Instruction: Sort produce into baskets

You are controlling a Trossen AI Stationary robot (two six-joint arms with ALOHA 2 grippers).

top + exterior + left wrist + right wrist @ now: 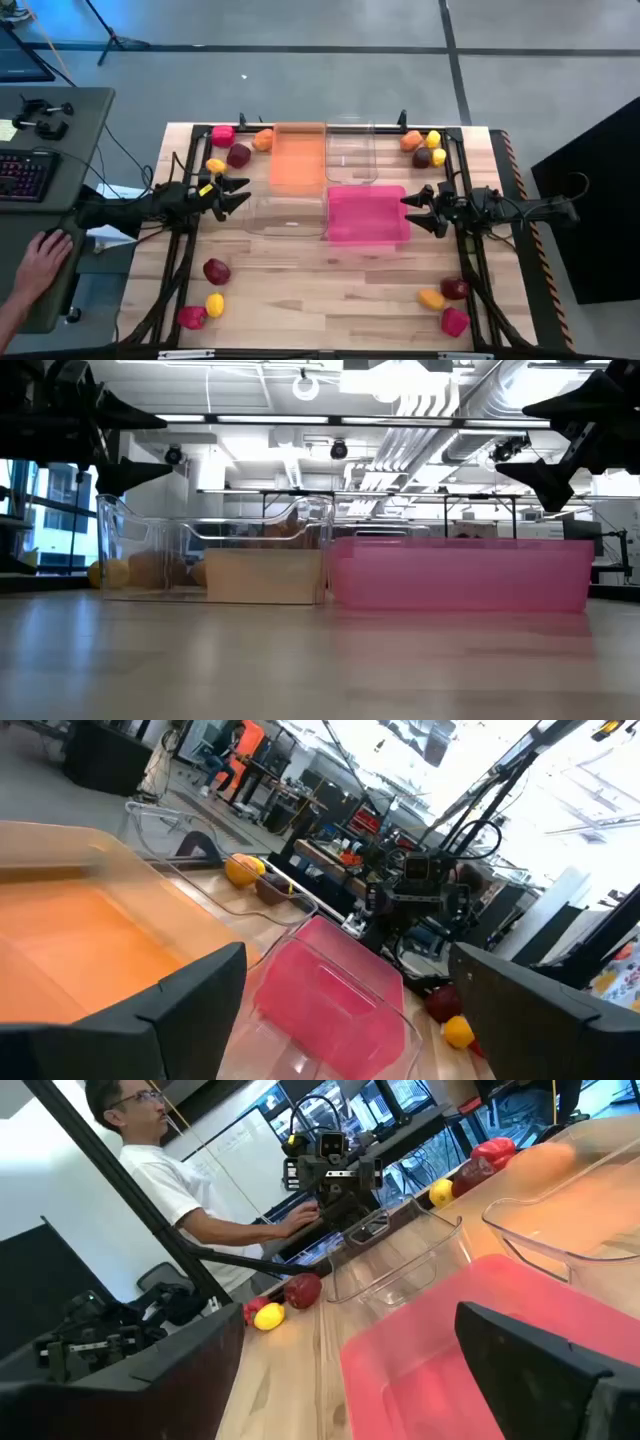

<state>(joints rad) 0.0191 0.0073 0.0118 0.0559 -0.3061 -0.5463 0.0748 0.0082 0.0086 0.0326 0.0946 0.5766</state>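
Observation:
Four baskets stand mid-table: an orange one [298, 157], a clear one [351, 150], another clear one [288, 215] and a pink one [366, 214]. Produce lies in four corner groups: far left [238, 154], far right [423, 156], near left [216, 271], near right [455, 289]. My left gripper [240, 193] hovers open at the left, above the table beside the near clear basket. My right gripper [410, 211] hovers open at the pink basket's right edge. Both hold nothing.
Black frame rails [465, 190] run along the table's left and right sides. A desk with a keyboard [25, 175] stands left of the table, where a person's hand [40, 260] rests. Bare wood [330, 280] lies between the near produce groups.

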